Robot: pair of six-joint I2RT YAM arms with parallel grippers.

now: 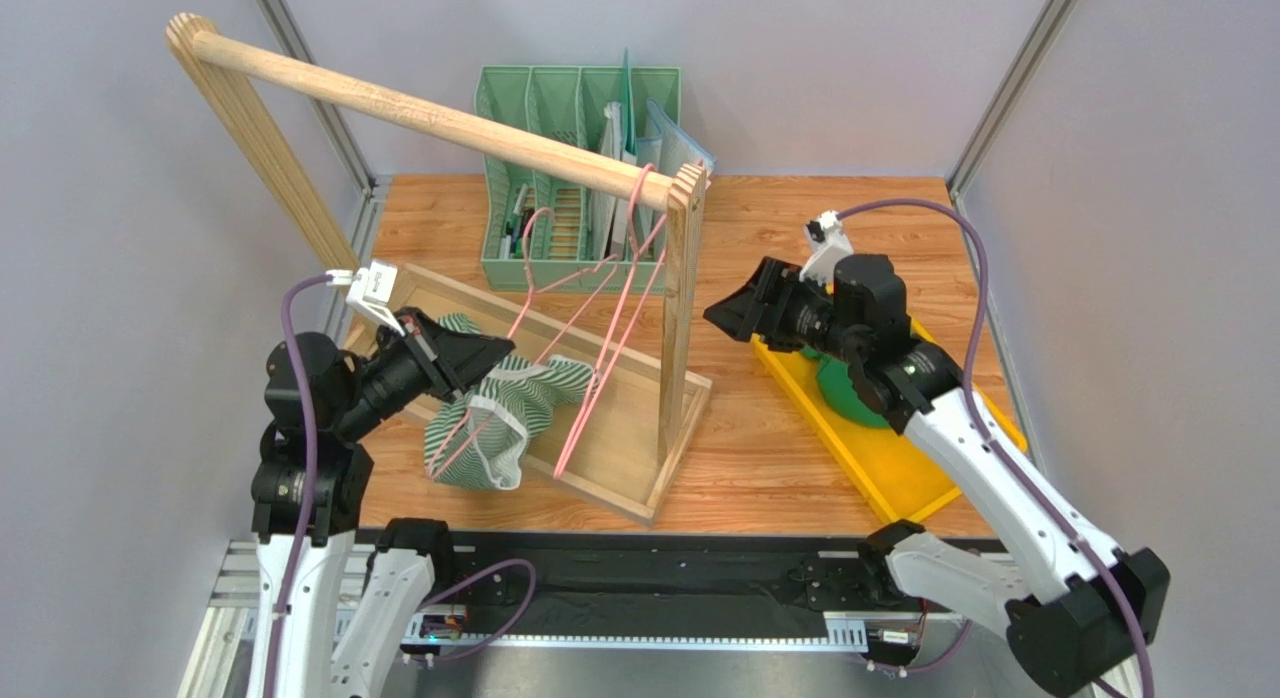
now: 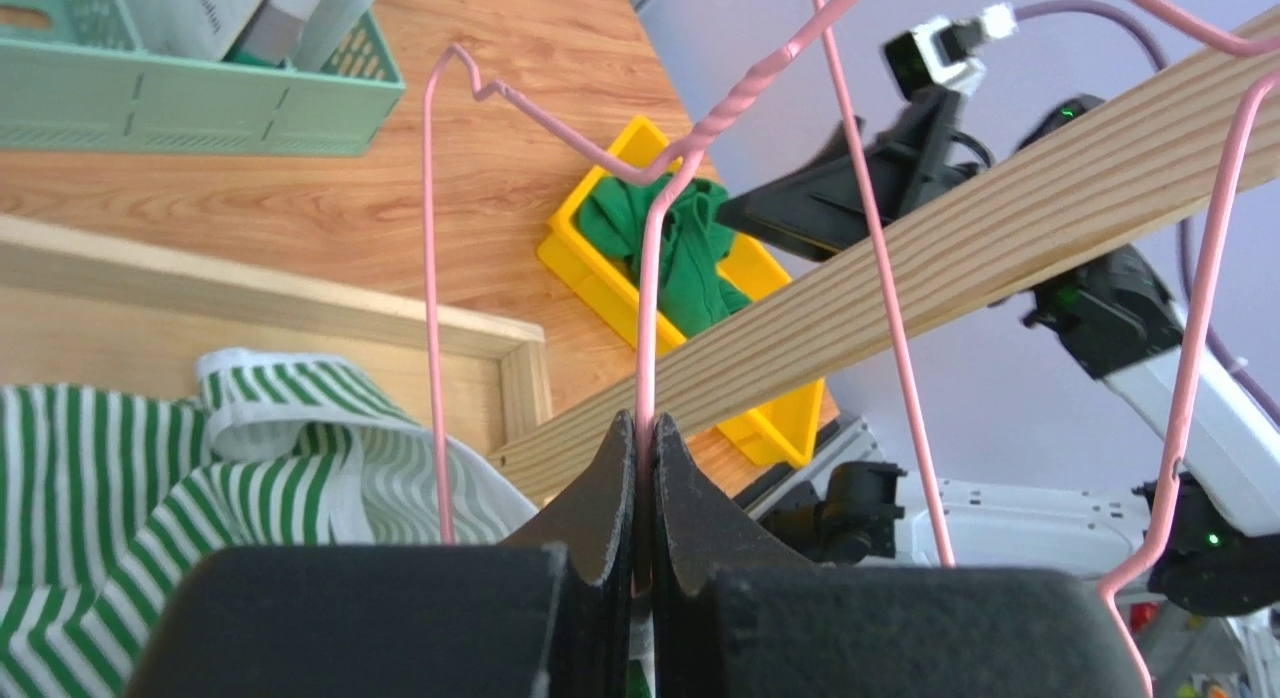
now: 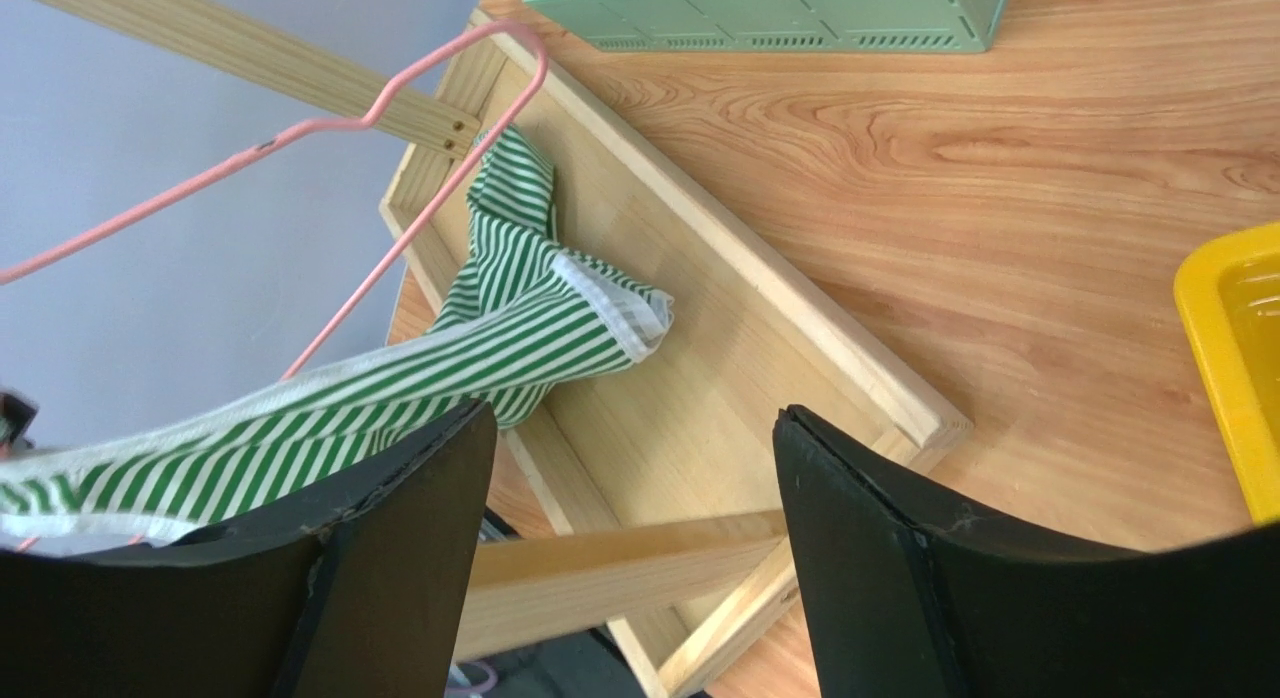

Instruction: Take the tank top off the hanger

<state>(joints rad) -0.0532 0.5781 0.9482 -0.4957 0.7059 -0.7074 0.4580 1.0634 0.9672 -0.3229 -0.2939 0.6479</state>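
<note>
Your left tool (image 2: pixel 643 443) is clamped shut on a strand of the pink wire hanger (image 2: pixel 649 278), the two fingers pressed together with only the wire between them. The hanger's hook is free in the air, off the top rail of the wooden clothes rack (image 1: pixel 436 121). The green-and-white striped tank top (image 1: pixel 504 406) is bunched on the hanger's lower end. It sags over the near left part of the rack's base frame, just right of the left tool and touching the wood. Your right tool (image 3: pixel 634 421) hangs wide open and holds nothing, pointing left toward the rack from above the wooden desk (image 1: pixel 781 443). Below the right arm a yellow plastic tray (image 1: pixel 902 473) lies on the desk with a green cloth (image 1: pixel 842 398) in it. A mint-green slotted organizer (image 1: pixel 556 113) stands at the far edge, behind the rack.
</note>
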